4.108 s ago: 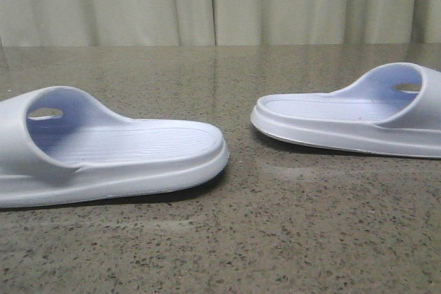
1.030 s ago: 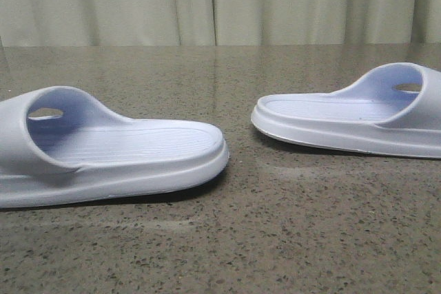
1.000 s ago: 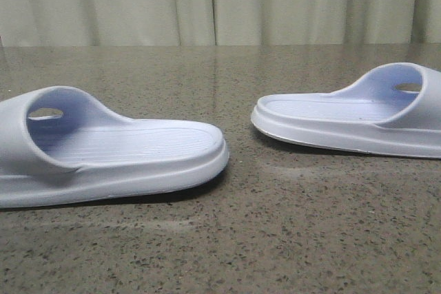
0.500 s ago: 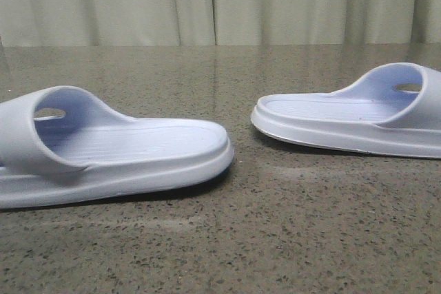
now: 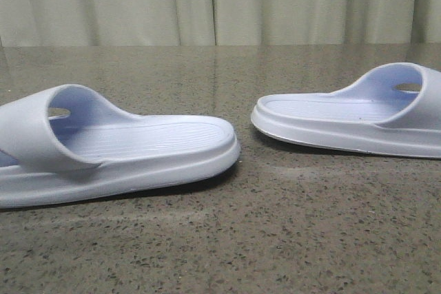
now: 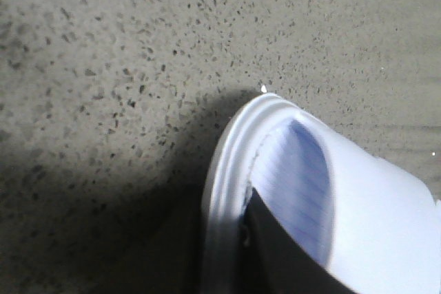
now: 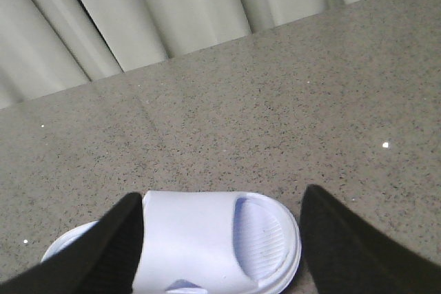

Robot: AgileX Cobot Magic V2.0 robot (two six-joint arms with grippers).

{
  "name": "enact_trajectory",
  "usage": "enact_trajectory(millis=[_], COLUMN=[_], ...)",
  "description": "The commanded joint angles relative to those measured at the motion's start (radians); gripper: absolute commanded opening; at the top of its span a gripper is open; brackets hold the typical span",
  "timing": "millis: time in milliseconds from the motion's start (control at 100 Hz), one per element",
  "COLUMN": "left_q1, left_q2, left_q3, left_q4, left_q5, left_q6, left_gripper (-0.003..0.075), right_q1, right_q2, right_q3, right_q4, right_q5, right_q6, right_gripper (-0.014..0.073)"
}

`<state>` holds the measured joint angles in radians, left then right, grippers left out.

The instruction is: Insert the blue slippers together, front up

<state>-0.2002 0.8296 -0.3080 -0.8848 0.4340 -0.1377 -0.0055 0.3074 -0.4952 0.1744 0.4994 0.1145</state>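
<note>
Front view first: two blue slippers on the speckled desk [image 5: 275,239], their inner ends close together. The left slipper [image 5: 131,153] sits toward the near left corner, its rounded end aimed at the middle; the right slipper [image 5: 344,118] lies further back by the right edge, its end aimed inward too. Neither arm shows here.

Left wrist view now, and it's tight on the left slipper's [image 6: 324,197] strap and rim, a dark finger apparently tucked under the strap. Gripping or merely touching? Can't tell from this. Over on the right wrist view, the right claw [image 7: 220,239] hangs spread wide, black fingers [image 7: 344,246] either side of the right slipper [image 7: 200,239], nothing pinched yet.

How to play it, I reckon: get a firm hold at the strap, where the foam gives purchase, keep the sole flat while sliding, and line both up before nesting one into the other. Foam flexes, so squeeze gently.

No brand, label or lettering readable anywhere.
</note>
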Motion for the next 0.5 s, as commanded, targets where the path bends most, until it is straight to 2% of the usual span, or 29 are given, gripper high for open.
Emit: enact_trajectory(millis=[0,270,490], left_q1=[-0.007,-0.007,-0.007], left_q2=[0.009,0.009,0.003], left_q3=[-0.013,-0.052,-0.124], left_q4=[-0.079,-0.410,-0.443], left_q5=[-0.004,0.051,0.125], left_q6=[0.041,0.266,0.281], left_gripper=[0.0017,0.0017,0.0017], right_q1=[-0.007,-0.007,-0.007], right_q2=[0.020,0.020,0.020], right_q3=[-0.033,-0.033,-0.033], right_q4=[0.004,0.004,-0.002], right_q5=[-0.098,-0.103,-0.103], right_q6=[-0.004,-0.004,-0.004], right_gripper=[0.0418,0.0418,0.0417])
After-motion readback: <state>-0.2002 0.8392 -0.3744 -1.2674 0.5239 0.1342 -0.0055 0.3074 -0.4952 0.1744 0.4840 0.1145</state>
